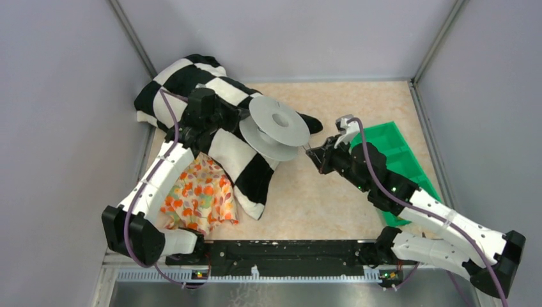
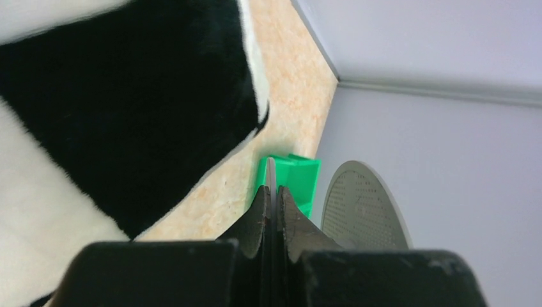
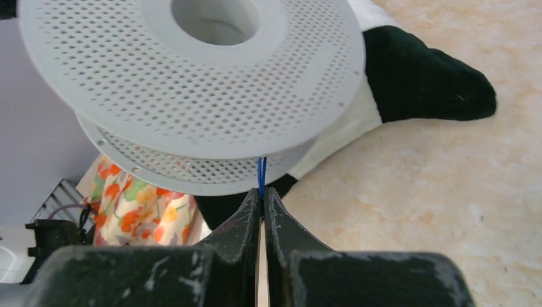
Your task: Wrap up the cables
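Observation:
A grey perforated spool (image 1: pixel 279 121) with two round flanges hangs tilted above the table, over the checked cloth. My left gripper (image 1: pixel 245 123) is shut on the edge of one flange (image 2: pixel 271 174); the other flange (image 2: pixel 362 206) shows to its right. The spool fills the top of the right wrist view (image 3: pixel 192 70). The cable (image 3: pixel 261 174) is a very thin blue wire, doubled, running from between the flanges down into my right gripper (image 3: pixel 262 193), which is shut on it. In the top view the right gripper (image 1: pixel 317 154) sits just right of the spool.
A black-and-white checked plush cloth (image 1: pixel 224 153) lies at the back left, under the left arm. A floral orange cloth (image 1: pixel 199 197) lies at its near side. A green bin (image 1: pixel 395 153) stands at the right under the right arm. Grey walls enclose the table.

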Tool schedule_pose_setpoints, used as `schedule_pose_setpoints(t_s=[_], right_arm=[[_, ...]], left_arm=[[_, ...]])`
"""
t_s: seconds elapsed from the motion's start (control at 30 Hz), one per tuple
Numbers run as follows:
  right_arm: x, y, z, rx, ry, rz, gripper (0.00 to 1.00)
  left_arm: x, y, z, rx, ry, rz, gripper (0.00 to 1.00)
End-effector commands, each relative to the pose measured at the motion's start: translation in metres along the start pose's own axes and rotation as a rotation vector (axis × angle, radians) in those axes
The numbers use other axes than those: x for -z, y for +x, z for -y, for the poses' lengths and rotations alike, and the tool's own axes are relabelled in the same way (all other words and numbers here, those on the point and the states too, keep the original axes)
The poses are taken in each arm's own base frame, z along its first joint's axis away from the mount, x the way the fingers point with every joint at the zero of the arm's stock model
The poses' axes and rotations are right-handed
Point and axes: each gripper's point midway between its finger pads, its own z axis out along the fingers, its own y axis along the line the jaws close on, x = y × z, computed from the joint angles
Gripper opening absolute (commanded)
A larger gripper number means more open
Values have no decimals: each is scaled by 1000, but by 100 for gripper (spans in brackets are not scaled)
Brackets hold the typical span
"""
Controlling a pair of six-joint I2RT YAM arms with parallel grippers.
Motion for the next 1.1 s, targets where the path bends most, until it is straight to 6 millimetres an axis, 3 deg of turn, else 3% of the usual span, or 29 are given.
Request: schedule_pose_setpoints(t_s=[0.0, 0.17, 0.4, 0.73, 0.9, 1.07], right_arm=[[17, 5, 34, -64, 100, 20, 0], [30, -7, 70, -126, 162, 82, 0], [46, -38, 112, -68, 275, 127, 0], [57, -80, 160, -74, 371, 213, 0], [58, -90, 172, -80, 401, 233, 0], [54, -94, 171, -87, 385, 234, 0]], left_arm=[[23, -13, 78, -173, 319, 35, 0], [25, 15, 99, -365, 452, -145, 0], [29, 63, 86, -648, 530, -519, 0], [50, 67, 35, -958, 466, -573, 0], [64, 72, 27, -1046, 505, -603, 0], [73, 73, 32, -1088, 547, -578, 0]])
